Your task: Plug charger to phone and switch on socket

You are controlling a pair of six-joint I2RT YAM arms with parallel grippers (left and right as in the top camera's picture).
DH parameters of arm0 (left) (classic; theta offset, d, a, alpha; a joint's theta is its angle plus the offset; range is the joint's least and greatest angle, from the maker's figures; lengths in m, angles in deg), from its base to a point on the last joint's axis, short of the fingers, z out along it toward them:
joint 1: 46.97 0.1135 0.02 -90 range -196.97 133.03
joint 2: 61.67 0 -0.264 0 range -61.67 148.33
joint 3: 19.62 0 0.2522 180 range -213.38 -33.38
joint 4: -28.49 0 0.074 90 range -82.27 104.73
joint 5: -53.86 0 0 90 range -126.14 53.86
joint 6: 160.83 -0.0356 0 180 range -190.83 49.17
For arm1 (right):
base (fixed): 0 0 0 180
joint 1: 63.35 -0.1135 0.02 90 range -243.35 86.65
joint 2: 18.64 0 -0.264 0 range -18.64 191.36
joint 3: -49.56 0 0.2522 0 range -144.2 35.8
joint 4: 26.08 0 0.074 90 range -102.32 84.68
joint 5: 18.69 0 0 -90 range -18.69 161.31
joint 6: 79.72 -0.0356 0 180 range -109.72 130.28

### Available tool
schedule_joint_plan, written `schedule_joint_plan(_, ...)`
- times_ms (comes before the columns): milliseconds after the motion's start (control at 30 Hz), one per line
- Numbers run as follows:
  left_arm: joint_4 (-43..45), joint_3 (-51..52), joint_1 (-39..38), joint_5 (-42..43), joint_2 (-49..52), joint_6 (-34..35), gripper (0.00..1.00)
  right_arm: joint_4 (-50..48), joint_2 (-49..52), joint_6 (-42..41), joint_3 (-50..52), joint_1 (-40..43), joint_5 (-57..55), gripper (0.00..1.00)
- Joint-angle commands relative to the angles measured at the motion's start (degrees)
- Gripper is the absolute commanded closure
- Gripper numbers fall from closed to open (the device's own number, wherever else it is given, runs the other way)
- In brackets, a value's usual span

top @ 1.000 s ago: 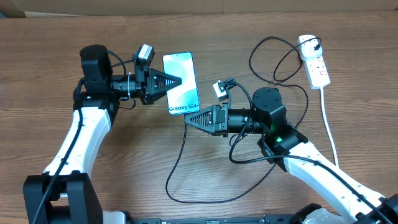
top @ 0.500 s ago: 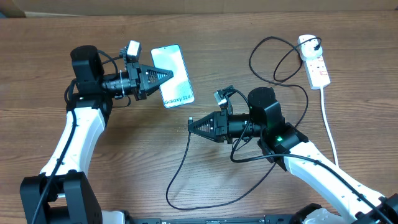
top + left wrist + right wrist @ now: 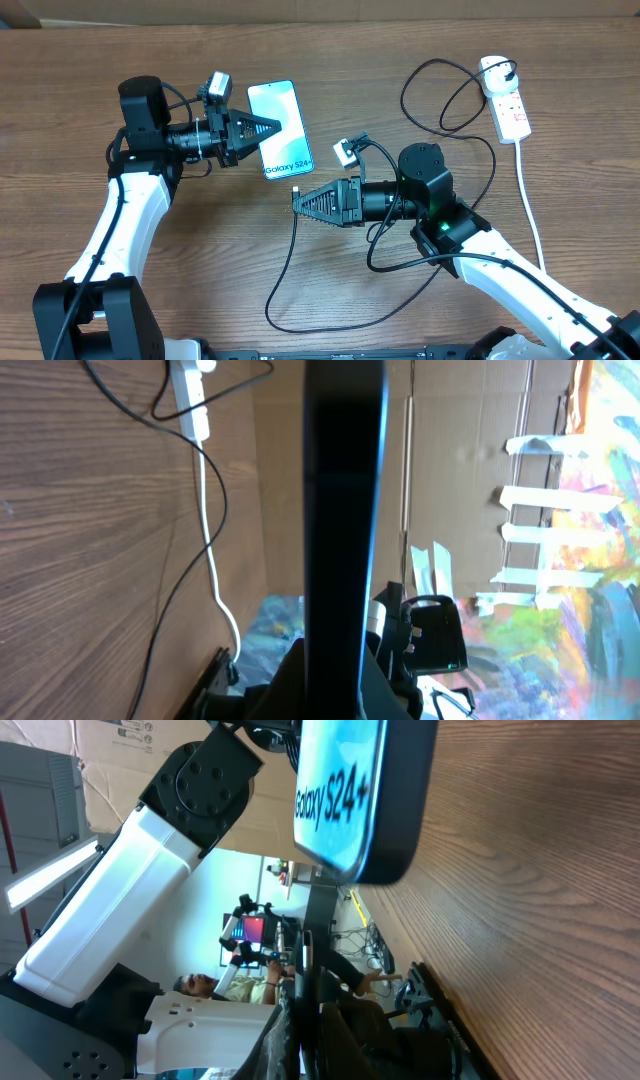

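Overhead and wrist views of a wooden counter (image 3: 80, 60) with two arms reaching toward its centre. The left arm (image 3: 125, 220) comes in from the left edge and the right arm (image 3: 520, 280) from the lower right.

The charger (image 3: 404, 96) is the longest item. Its black plug sits in the end of the socket at the far right. From there the thin black cable loops beside the socket, passes the right arm and sweeps in a wide curve along the near edge, then rises to the centre.

The socket (image 3: 507, 100), a white strip with red markings, lies flat at the far right corner. Its thick white cord (image 3: 526, 190) trails toward the near edge.

The phone (image 3: 292, 140) is at centre left, screen up, with its printed name at the nearer end. The left hand (image 3: 270, 128) is clenched on the phone's left edge. The right hand (image 3: 298, 200) is clenched on the charger's connector (image 3: 297, 190), which points at the phone's nearer end from just beside it. The tip does not touch the phone.
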Motion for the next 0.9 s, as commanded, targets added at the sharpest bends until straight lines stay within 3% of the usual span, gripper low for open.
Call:
schedule_joint_plan(0, 0.2, -1.3, -0.7, 3.6, -1.1, -1.3, 0.96, -0.5, 0.0, -0.6, -0.3, -0.4, 0.0, 0.96)
schedule_joint_plan(867, 0.3, -1.3, -2.3, 6.1, -1.1, -1.3, 0.96, -1.7, 0.1, -2.3, -0.3, -0.3, -0.6, 0.96)
